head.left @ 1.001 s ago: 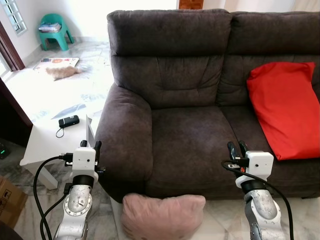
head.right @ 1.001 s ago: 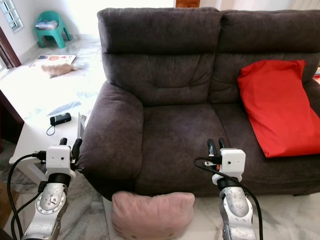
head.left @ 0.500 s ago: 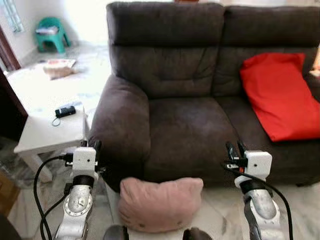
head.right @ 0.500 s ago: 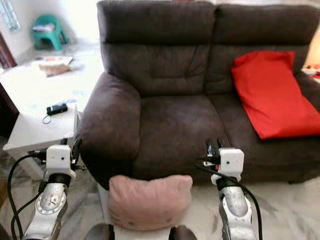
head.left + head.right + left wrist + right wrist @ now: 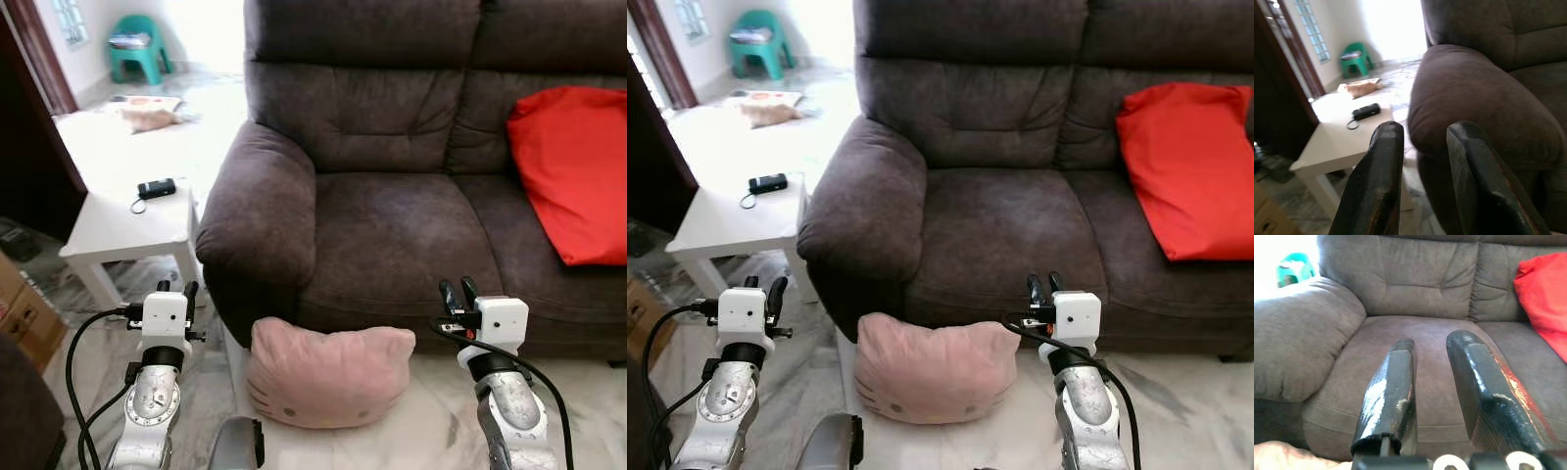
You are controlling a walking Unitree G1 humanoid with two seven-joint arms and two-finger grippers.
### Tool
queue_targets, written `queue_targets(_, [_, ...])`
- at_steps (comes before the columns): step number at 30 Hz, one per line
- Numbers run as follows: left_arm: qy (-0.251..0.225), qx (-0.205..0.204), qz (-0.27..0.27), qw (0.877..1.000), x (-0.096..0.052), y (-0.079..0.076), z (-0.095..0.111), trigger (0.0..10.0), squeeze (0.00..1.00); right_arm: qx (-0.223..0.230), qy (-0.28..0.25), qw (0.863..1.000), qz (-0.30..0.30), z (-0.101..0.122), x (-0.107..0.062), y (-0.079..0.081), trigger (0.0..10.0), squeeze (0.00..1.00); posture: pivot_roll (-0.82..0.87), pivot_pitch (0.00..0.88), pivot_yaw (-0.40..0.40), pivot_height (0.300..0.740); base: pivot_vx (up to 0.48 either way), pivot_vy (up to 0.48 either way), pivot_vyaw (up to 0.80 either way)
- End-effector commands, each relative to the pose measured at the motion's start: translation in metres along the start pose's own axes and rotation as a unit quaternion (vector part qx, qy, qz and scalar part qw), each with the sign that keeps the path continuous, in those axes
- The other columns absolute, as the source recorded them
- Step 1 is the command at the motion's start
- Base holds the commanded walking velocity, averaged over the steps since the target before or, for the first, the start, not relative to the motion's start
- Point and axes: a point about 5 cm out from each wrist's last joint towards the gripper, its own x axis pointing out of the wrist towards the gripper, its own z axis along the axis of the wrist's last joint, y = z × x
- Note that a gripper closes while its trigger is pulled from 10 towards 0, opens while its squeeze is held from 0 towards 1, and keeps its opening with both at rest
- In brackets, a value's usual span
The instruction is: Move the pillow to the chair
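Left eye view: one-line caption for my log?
Pink pillow on the floor against the brown sofa, both grippers empty above it.

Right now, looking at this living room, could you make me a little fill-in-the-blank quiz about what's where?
1. The pink pillow lies on the ____ in front of the sofa.
2. The pillow on the sofa seat is ____.
3. The small black device sits on a ____ side table.
4. The little chair far across the room is ____.

Missing words: floor; red; white; green
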Motion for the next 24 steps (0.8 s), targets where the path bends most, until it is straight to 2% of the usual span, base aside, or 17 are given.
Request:
queue_targets(1, [-0.001,-0.004,0.002,1.0,0.0016,-0.0009,0.0013,10.0,0.0,-0.002,0.003,1.0,-0.006,0.0013,0.0019,-0.0033,10.0,0.0,-0.03,0.0,-0.035,0.63,0.0,0.0,0.0])
queue_targets(12, [0.003,-0.008,-0.001,1.0,0.0011,-0.0018,0.0002,10.0,0.0,-0.002,0.004,1.0,0.002,0.0011,0.0028,-0.0011,10.0,0.0,-0.03,0.0,-0.036,0.553,0.0,0.0,0.0])
queue_targets(24, [0.011,-0.01,-0.011,1.0,0.0008,-0.0053,-0.0014,10.0,0.0,-0.007,0.0,1.0,0.001,0.0008,0.0013,-0.001,10.0,0.0,-0.03,0.0,-0.037,0.553,0.0,0.0,0.0])
